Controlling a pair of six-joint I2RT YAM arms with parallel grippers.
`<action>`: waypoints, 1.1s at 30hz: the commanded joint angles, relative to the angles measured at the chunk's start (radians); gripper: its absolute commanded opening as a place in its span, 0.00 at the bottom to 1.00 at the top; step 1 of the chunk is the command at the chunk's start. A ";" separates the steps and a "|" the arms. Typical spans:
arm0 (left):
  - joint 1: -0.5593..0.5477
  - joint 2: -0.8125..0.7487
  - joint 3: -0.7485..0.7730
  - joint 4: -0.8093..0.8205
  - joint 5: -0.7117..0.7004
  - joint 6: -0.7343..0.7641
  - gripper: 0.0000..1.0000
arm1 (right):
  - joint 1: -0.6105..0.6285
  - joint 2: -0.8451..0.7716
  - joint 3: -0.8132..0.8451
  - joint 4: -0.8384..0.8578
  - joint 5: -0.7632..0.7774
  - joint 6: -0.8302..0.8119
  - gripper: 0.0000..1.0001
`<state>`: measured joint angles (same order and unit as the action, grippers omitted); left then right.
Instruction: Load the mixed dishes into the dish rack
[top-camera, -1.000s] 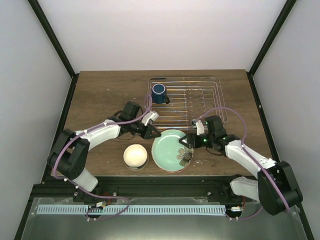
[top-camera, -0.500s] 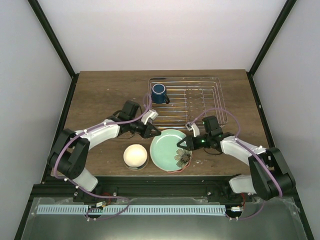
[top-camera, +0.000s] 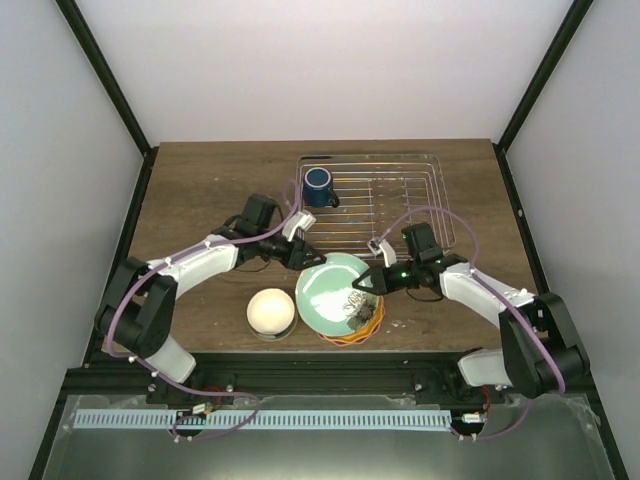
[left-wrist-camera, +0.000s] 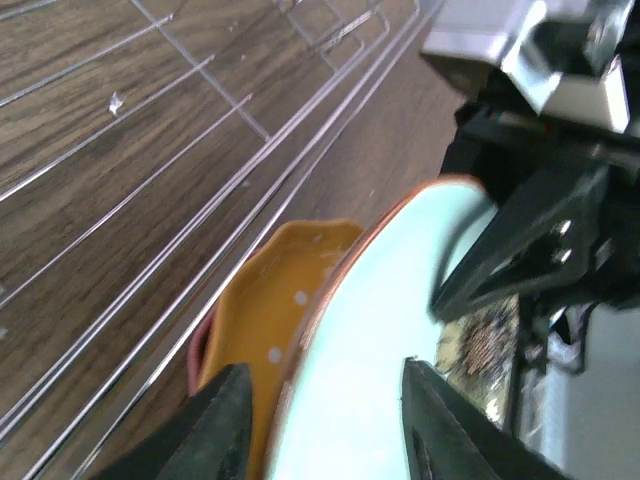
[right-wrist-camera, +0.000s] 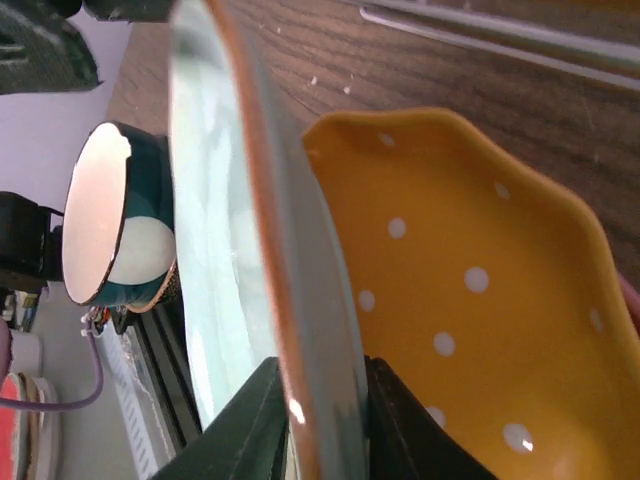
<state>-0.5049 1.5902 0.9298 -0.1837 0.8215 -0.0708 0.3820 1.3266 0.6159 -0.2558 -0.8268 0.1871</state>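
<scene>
Since the earlier frame the plate has tipped up off the dotted plate; the right gripper has closed and now pinches its glossy, orange-edged mint rim; the left gripper has parted its jaws astride the opposite rim. Count one item loaded: the blue mug stands in the chrome wire rack; both plates and the cream bowl are outside it; the dotted plate is scalloped, yellow-faced.

Mug in rack; bowl left of plate.
</scene>
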 joint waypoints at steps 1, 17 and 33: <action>-0.011 -0.047 0.053 0.037 0.056 -0.022 0.52 | 0.017 -0.021 0.083 -0.029 0.011 -0.030 0.01; 0.030 -0.175 0.142 -0.060 -0.035 -0.025 1.00 | 0.016 -0.015 0.200 -0.144 0.006 -0.089 0.01; 0.129 -0.245 0.388 -0.279 -0.377 0.059 1.00 | 0.015 -0.088 0.635 -0.301 0.138 -0.254 0.01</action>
<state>-0.4091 1.3525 1.3060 -0.4141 0.4889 -0.0338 0.3927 1.2728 1.0824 -0.5419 -0.7444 0.0223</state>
